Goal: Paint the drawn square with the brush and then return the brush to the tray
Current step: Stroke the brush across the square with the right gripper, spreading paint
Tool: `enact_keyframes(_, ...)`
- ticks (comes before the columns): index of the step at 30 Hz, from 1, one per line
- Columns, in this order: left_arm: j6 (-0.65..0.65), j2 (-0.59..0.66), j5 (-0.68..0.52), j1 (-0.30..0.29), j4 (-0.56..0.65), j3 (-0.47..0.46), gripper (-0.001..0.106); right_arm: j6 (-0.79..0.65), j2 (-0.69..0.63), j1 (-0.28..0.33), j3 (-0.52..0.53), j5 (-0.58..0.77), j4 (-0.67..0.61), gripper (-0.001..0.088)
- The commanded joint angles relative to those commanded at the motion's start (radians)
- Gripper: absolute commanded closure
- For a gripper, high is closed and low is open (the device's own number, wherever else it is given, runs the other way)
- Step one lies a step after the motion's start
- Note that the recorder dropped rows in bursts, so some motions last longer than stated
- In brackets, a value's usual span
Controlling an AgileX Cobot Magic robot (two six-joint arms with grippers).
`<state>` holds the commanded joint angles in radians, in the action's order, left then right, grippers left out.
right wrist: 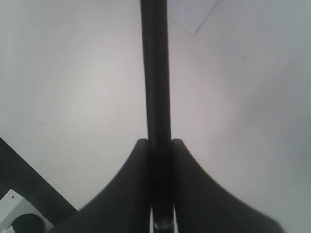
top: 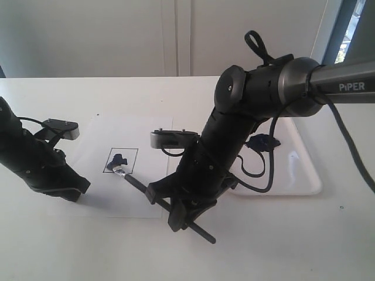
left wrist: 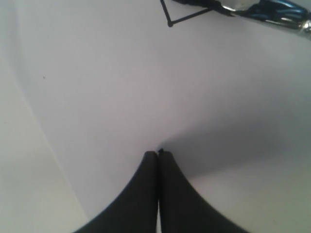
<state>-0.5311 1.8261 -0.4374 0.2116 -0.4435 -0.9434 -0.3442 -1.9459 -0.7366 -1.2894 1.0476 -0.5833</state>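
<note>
The drawn square (top: 121, 160) is a black outline on the white paper sheet (top: 149, 132), with a dark blue-black smear inside. The brush (top: 140, 186) lies at a slant, its stained head inside the square and its tail pointing to the table's front. My right gripper (top: 166, 205) is shut on the black handle (right wrist: 155, 73), seen in the right wrist view at the gripper (right wrist: 159, 143). At the paper's left stands my left gripper (top: 81, 188), shut and empty (left wrist: 158, 153). The left wrist view shows a corner of the square (left wrist: 170, 22) and the brush ferrule (left wrist: 272, 13).
The white tray (top: 299, 175) lies at the right, partly behind the right arm, with a dark blue paint blob (top: 262, 142) in it. A wall rises behind the white table. A paper corner (right wrist: 192, 14) shows in the right wrist view.
</note>
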Motion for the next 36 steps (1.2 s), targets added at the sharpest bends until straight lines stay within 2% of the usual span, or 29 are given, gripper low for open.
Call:
enact_keyframes(21,0.0,0.0,0.0,0.0,0.0,0.0,0.105,0.014,0.0,0.0,0.0,0.0,0.02,0.0868)
enact_keyframes(36,0.0,0.0,-0.002,0.0,0.0,0.0,0.105,0.099,0.0,0.0,0.0,-0.056,0.112,0.0868)
